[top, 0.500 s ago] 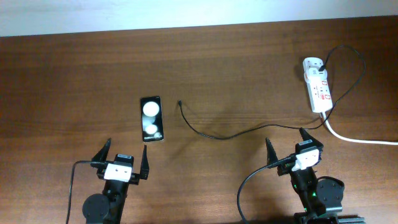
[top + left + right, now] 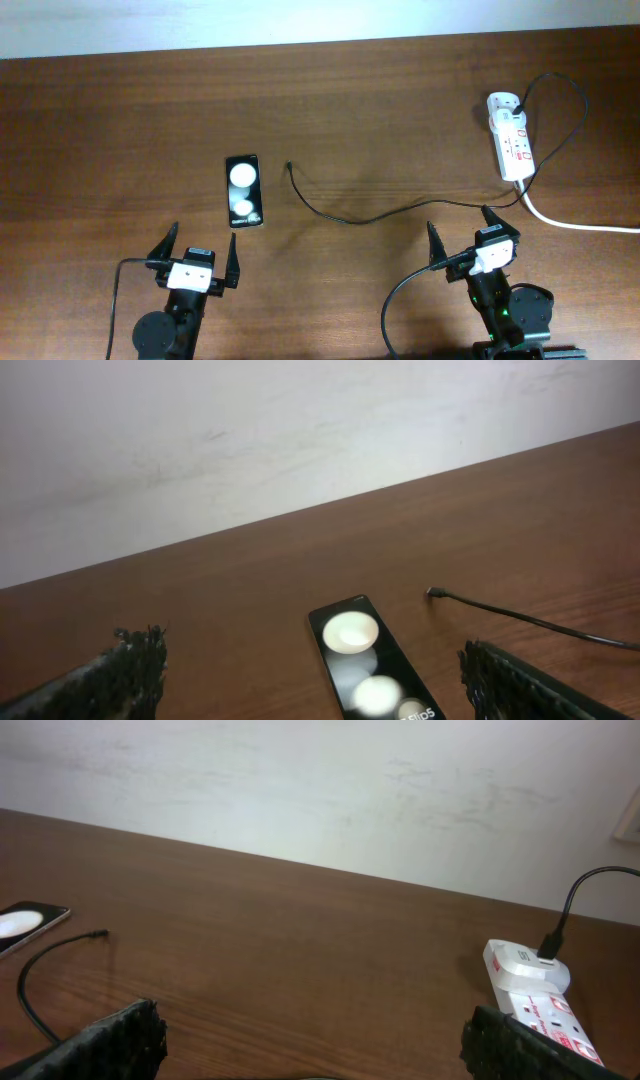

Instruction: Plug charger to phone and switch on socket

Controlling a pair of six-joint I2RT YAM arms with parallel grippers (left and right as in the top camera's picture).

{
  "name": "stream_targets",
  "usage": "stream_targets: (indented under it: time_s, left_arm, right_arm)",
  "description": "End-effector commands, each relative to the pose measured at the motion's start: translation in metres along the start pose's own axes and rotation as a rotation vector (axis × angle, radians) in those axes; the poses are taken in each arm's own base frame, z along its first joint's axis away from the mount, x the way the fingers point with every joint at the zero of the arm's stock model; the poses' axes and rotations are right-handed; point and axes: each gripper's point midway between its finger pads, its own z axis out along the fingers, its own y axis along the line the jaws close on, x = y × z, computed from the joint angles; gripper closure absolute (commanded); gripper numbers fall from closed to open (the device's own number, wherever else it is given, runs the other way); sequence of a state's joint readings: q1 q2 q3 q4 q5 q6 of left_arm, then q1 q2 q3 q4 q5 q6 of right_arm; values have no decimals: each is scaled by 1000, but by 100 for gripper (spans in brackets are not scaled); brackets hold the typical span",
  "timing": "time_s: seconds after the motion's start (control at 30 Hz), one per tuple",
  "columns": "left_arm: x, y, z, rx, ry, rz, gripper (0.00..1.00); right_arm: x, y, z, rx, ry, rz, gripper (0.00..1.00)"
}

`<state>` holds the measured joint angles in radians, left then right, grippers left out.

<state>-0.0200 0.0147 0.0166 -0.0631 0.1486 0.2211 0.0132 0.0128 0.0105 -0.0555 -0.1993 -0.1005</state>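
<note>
A small black glossy rectangular smartphone (image 2: 243,191), with 2 round white spots on its face, is seen lying flat on the brown wooden table (image 2: 120,110), left of centre in the overhead view. The tiny connector tip (image 2: 289,166) of the long thin black charger cable (image 2: 345,218) is found near the smartphone's right side, apart from it and not inserted. From there the charger cable is laid in a shallow curve to the right. It then loops up to a white plug adapter (image 2: 503,103) seated in the far end of the white elongated power strip (image 2: 512,145), which bears small red marks and lies at the table's right. A thick white cord (image 2: 575,223) is led from the near end of the power strip off the right edge. The left gripper (image 2: 205,236) is held just in front of the smartphone, its 2 fingers spread apart with nothing between them. The right gripper (image 2: 459,220) is positioned in front of the power strip, likewise spread wide and empty.
</note>
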Motion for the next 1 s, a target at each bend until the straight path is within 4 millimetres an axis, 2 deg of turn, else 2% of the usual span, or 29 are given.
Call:
stream_targets:
  time_s: [0.0, 0.7, 0.97]
  left_arm:
    - [1, 2, 0, -13, -4, 13, 1]
    - [-2, 2, 0, -13, -12, -13, 1]
    - [-15, 5, -2, -14, -15, -12, 1]
  right_arm:
    - [2, 2, 0, -9, 3, 11, 1]
    - [2, 2, 0, -9, 3, 11, 1]
    - [2, 2, 0, -9, 3, 11, 1]
